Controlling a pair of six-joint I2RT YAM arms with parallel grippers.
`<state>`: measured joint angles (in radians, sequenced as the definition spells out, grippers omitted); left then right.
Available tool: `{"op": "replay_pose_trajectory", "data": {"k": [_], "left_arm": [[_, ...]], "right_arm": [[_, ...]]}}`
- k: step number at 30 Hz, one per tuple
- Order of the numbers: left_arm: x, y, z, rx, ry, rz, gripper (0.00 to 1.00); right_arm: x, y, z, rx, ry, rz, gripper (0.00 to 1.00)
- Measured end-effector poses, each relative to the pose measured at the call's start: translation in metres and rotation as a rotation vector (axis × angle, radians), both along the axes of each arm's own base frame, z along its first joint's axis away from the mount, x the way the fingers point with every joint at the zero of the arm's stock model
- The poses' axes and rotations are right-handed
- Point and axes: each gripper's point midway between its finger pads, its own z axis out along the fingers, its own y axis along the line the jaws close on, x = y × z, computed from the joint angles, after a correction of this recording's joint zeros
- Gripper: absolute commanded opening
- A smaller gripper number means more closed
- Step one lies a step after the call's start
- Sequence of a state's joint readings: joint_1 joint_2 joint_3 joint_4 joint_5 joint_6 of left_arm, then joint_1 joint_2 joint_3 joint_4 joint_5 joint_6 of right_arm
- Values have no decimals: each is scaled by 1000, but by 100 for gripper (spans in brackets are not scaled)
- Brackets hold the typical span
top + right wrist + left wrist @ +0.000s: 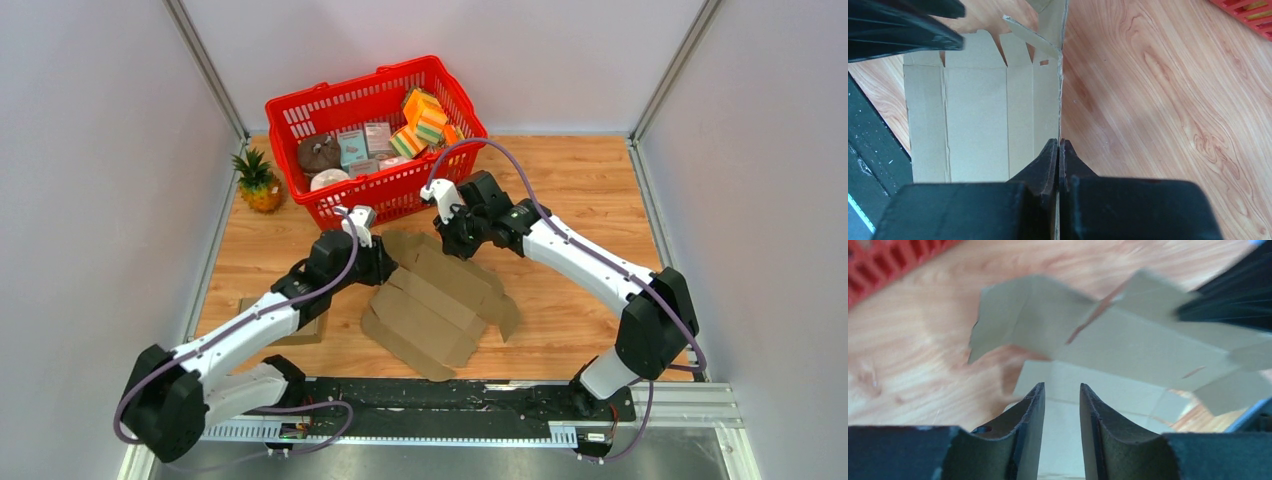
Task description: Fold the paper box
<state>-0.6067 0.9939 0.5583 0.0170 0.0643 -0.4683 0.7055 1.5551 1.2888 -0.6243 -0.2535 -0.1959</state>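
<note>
The paper box point(440, 300) lies as an unfolded cardboard blank on the wooden table point(580, 180), spread between the two tools. The right gripper point(1058, 145) is pinched tight on one thin long edge of it, with the scored panels stretching away to the left of its fingertips and bare wood to their right. The left gripper point(1061, 387) has its jaws a narrow gap apart and holds nothing. The blank sits just ahead of and beneath its tips, and one flap is lifted clear of the table beyond them. The sheet looks light and thin, stiff within each panel but ready to hinge at the creases. It will probably slide on the wood unless pinned. The best hold is likely a panel edge close to a crease, since the small end flaps could bend or tear.
</note>
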Motion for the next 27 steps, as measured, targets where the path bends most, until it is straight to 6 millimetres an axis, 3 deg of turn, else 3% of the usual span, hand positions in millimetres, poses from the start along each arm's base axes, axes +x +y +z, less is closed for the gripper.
{"op": "replay_pose_trajectory", "data": {"k": [3, 6, 8, 17, 22, 27], "left_arm": [[-1, 5, -40, 86, 126, 10, 46], [-6, 5, -73, 152, 238, -9, 60], [-9, 5, -84, 178, 282, -20, 70], [10, -15, -65, 158, 272, -89, 73], [10, -18, -79, 142, 347, -136, 74], [5, -20, -81, 125, 372, -169, 75]], "right_arm": [[0, 0, 2, 4, -4, 4, 0], [-1, 1, 2, 8, -2, 10, 0], [-2, 2, 3, 12, 0, 18, 0], [-6, 4, 4, 25, 4, 48, 0], [-8, 5, 4, 28, 9, 63, 0], [-10, 5, 5, 30, 8, 71, 0]]}}
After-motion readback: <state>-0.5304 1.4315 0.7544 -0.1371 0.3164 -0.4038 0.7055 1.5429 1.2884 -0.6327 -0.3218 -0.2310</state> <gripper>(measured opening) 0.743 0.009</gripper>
